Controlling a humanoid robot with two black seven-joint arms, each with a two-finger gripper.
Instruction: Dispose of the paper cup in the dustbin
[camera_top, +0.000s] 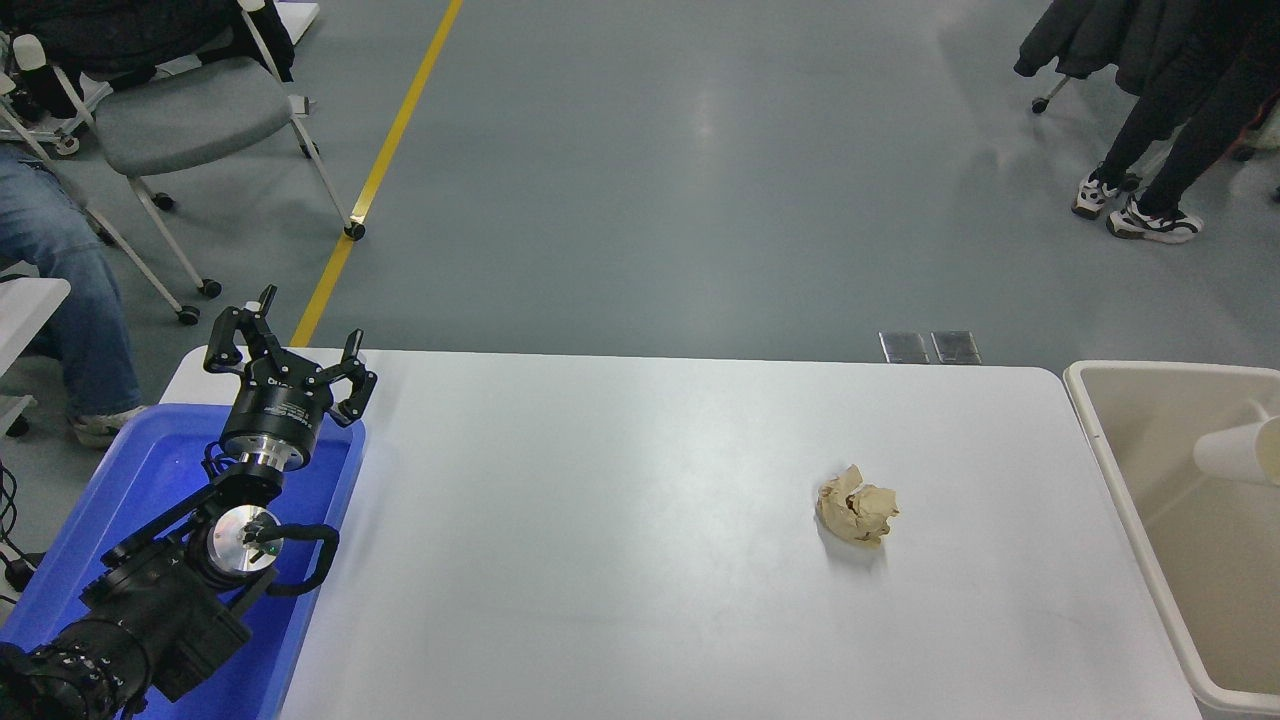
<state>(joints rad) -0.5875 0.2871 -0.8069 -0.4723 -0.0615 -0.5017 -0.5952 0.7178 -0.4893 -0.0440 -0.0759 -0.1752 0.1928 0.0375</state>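
The white paper cup (1238, 452) lies on its side at the right edge of the picture, inside the outline of the beige dustbin (1100, 440), its far end cut off by the edge. Whether anything holds it cannot be seen. My right gripper is out of view. My left gripper (285, 350) is open and empty, parked over the far end of the blue tray at the lower left.
A crumpled tan paper ball (856, 516) lies on the white table (600, 520) right of centre. The blue tray (150, 480) sits at the table's left. A chair and a seated person are at the far left, a standing person's legs at the far right.
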